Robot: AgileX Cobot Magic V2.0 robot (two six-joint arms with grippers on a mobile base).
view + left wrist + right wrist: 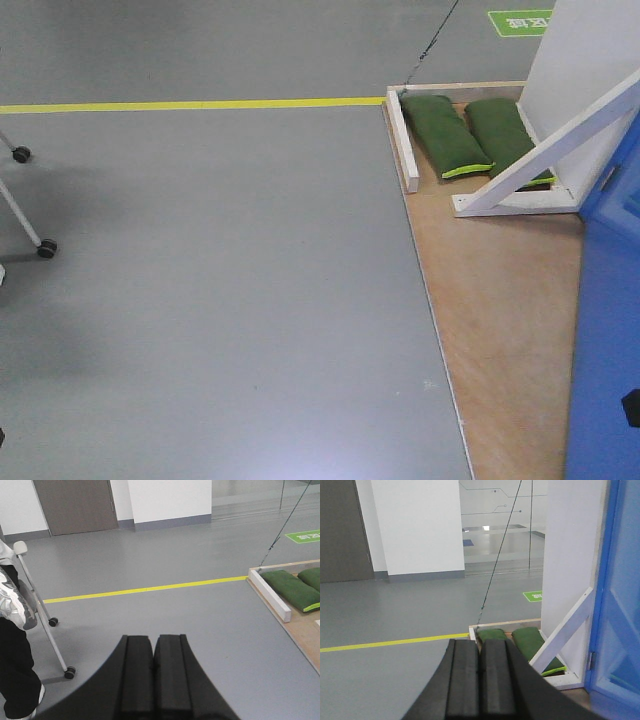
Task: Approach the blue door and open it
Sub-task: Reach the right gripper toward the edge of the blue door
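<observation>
The blue door stands at the far right edge, ahead and to the right of the right gripper, seemingly well apart. Its 2 fingers are pressed together, empty; the left gripper likewise.

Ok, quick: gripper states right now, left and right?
Left gripper: closed, holding nothing.
Right gripper: closed, holding nothing.

Bright, even indoor light leaves pale glare low on the grey floor, soft shadows left, mild blur.
</observation>
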